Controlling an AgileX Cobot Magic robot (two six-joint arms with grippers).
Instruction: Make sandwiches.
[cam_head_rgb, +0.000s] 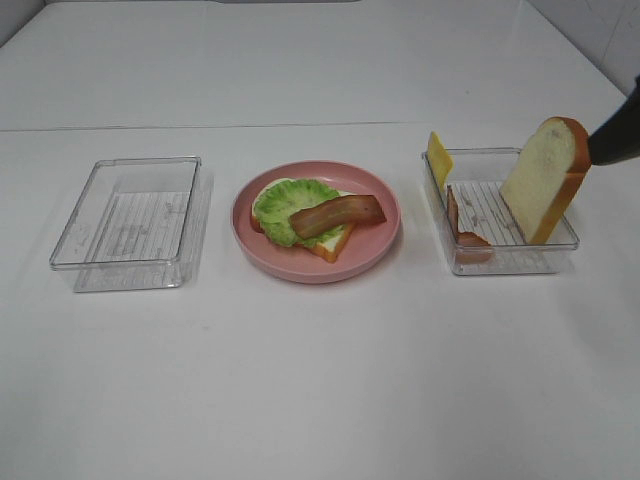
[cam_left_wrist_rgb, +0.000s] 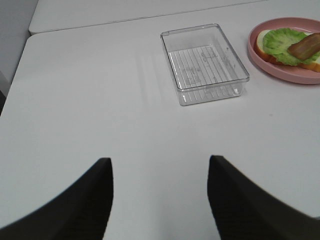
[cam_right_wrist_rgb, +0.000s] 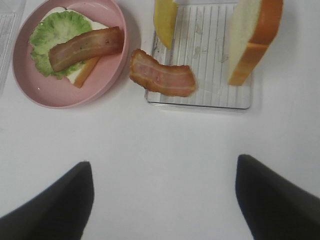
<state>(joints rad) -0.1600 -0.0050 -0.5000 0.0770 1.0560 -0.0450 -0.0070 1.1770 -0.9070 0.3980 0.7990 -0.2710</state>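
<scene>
Jaws of the right gripper (cam_right_wrist_rgb: 162, 170) stand wide and empty before the right tray's (cam_head_rgb: 505, 262) near edge; the left gripper (cam_left_wrist_rgb: 159, 162) hangs part open, empty. We would take the spare bacon strip (cam_right_wrist_rgb: 162, 75) at its near left corner by the middle — low, gently. The half-built sandwich (cam_head_rgb: 310, 215) sits on the pink plate (cam_head_rgb: 290, 262), mid-table. Only the right wrist view shows that strip's face; the high view, its edge.

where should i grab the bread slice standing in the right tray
Probably take the bread slice by its upper end, coming down from above with the jaws across its two flat faces. It stands on edge in the clear tray, so the top sticks up free while the walls fence the bottom.
</scene>
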